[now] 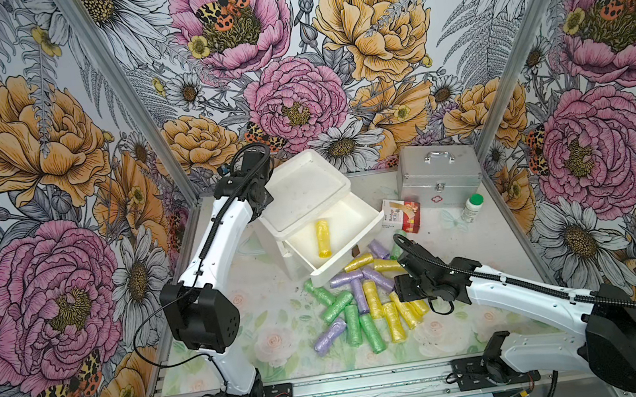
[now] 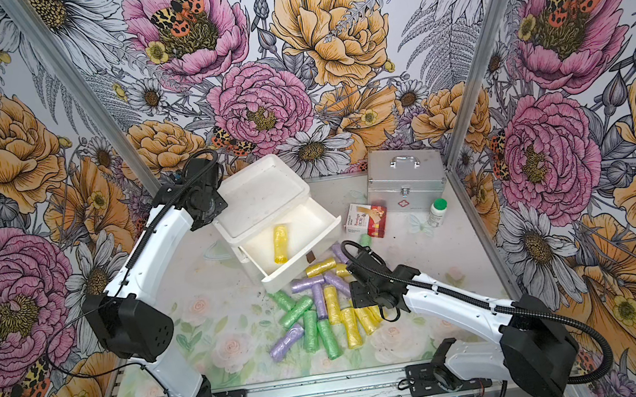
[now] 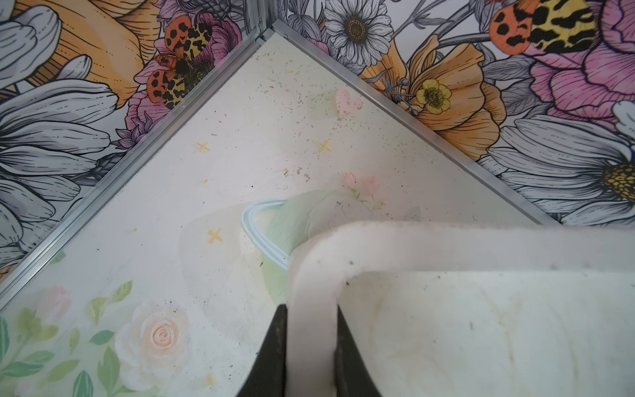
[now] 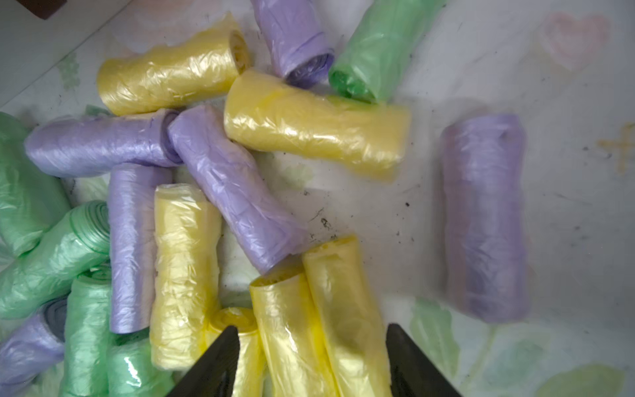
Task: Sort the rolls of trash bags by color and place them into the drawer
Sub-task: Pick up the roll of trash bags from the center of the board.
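— While the left gripper (image 3: 311, 309) sits behind and left of the drawer (image 1: 346, 221), what does it hold?
— Its jaws are clamped tight on the raised rim (image 3: 446, 244) of the white cabinet (image 1: 303, 193) that houses the drawer.
— And inside the drawer?
— One yellow roll (image 1: 323, 238) lies alone on its floor. The pile of rolls (image 1: 357, 307), yellow, green and lilac, lies on the table (image 1: 266, 327) just in front of the drawer, with many touching or crossing.
— The right gripper (image 4: 312, 326)?
— It hangs over the pile's right side, in front and right of the drawer. Its jaws stand partly apart with two yellow rolls (image 4: 319, 309) side by side between them. Whether they press on the rolls I cannot tell.
— Further right of the drawer?
— A red and white carton (image 1: 402, 215) is just beside it, then a metal case (image 1: 440, 175) and a white bottle (image 1: 472, 207) with a green cap.
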Available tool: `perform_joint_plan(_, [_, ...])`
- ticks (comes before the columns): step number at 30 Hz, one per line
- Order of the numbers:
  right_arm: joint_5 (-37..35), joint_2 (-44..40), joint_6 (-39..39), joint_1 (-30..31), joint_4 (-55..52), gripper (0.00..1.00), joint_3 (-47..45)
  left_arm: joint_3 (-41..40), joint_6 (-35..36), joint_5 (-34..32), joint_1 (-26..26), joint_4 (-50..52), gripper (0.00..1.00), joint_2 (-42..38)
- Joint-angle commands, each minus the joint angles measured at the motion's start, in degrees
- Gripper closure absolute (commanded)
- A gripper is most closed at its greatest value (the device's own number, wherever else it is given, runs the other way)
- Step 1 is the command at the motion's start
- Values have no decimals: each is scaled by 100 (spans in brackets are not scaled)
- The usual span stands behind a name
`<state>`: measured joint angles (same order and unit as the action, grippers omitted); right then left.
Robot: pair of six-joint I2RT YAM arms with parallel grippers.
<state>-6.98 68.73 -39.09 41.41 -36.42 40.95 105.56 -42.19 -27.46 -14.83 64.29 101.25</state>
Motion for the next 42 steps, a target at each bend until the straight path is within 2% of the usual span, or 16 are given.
perform_joint_plan(1, [-286,-103,138,-79,65,33,-64,-291,-667,963,33,-57,100,497])
perform_joint_plan(9, [-53,277,249,-224,210,39,-318,-368,-685,962,33,-57,100,474])
perform_joint_plan(15, [165,454,314,-367,480,52,-473,-387,-694,962,33,-57,100,465])
perform_joint_plan(21, [388,713,391,-506,695,54,-569,-387,-689,962,34,-57,100,475])
perform_joint_plan(26, [461,773,350,-560,776,74,-597,-380,-698,979,30,-57,100,510])
perform_joint_plan(29, [521,536,288,-587,760,83,-604,-361,-700,989,24,-57,100,525])
perform_joint_plan(34, [687,-326,51,-629,445,83,-344,-317,-685,1002,20,-57,100,569])
perform_joint_plan(38, [830,-1064,-169,-648,-53,83,427,-286,-667,997,24,-58,100,579])
perform_joint_plan(42, [967,-1330,-828,-682,-257,84,1362,-262,-667,1014,34,-57,100,571])
